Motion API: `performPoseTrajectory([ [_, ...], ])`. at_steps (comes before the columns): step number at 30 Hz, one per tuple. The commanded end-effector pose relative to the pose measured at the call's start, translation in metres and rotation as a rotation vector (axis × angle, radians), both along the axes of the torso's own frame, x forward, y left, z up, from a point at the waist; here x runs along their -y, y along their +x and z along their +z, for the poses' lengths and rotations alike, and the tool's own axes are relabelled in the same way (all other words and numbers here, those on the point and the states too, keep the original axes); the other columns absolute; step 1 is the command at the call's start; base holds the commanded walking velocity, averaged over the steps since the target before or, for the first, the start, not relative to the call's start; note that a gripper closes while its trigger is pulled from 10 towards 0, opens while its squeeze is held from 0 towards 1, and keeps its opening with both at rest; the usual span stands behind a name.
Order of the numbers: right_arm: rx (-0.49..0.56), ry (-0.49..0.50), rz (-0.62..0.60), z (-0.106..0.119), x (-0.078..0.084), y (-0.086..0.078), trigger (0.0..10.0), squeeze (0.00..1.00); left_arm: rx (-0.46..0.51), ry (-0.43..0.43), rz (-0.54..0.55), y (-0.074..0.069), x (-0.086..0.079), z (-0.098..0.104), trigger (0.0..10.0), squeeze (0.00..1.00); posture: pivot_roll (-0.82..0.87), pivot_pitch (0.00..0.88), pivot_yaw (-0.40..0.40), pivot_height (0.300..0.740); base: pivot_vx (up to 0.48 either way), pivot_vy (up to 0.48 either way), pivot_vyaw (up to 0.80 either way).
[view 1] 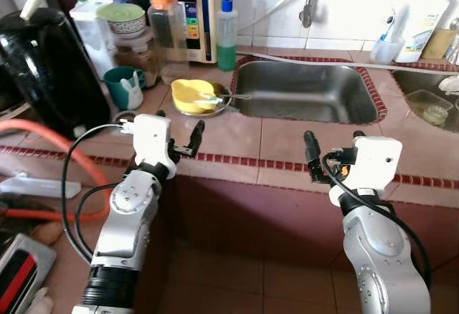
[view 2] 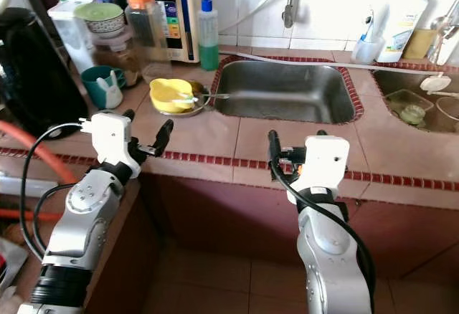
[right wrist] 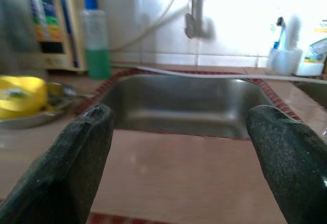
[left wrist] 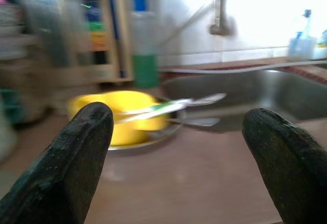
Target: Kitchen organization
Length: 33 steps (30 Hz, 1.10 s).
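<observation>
Yellow bowl (view 1: pixel 191 93) with spoon (view 1: pixel 228 97), counter (view 1: pixel 237 138), twelve o'clock of wide, empty left claw (view 1: pixel 179 138); right claw (right wrist: pixel 176 162) wide; clumsy reach may tip spoon into sink (view 1: pixel 305 92).

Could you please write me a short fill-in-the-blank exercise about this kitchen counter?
1. The yellow bowl sits on the counter to the ____ of the steel sink.
2. The soap bottle holds ____ liquid.
3. The left pincer is ____ and holds nothing.
4. The right pincer faces the ____.

Missing words: left; green; open; sink
</observation>
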State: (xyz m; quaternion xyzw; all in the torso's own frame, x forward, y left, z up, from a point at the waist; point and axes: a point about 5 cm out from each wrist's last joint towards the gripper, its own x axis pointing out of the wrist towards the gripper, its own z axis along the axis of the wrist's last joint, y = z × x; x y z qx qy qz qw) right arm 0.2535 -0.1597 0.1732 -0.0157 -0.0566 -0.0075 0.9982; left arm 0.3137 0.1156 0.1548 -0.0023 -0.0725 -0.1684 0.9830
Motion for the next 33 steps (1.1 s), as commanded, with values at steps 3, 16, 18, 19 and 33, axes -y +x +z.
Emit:
performPoseTrajectory([
  [3, 0.021, 0.009, -0.012, 0.0039, 0.0011, -0.0007, 10.0, 0.00, 0.009, 0.010, 0.001, 0.0001, -0.0014, 0.0028, 10.0, 0.00, 0.05, 0.007, 0.023, 0.740, 0.000, 0.000, 0.00],
  [16, 0.024, 0.002, -0.012, 0.0045, 0.0022, -0.0009, 10.0, 0.00, 0.008, -0.001, -0.011, 0.0007, 0.0022, 0.0030, 10.0, 0.00, 0.05, 0.000, 0.020, 0.740, 0.000, -0.231, 0.00],
  [18, 0.024, 0.002, -0.012, 0.0044, 0.0022, -0.0010, 10.0, 0.00, 0.006, -0.002, -0.014, 0.0005, 0.0025, 0.0028, 10.0, 0.00, 0.05, 0.000, 0.020, 0.740, 0.000, -0.334, 0.00],
  [19, 0.024, 0.001, -0.012, 0.0044, 0.0022, -0.0011, 10.0, 0.00, 0.007, -0.002, -0.015, 0.0004, 0.0025, 0.0028, 10.0, 0.00, 0.05, 0.000, 0.019, 0.740, 0.000, -0.356, 0.00],
  [33, 0.019, -0.004, -0.007, 0.0043, 0.0018, -0.0023, 10.0, 0.00, -0.003, -0.005, -0.017, -0.0014, 0.0025, 0.0007, 10.0, 0.00, 0.04, 0.006, 0.019, 0.740, 0.000, -0.366, 0.00],
])
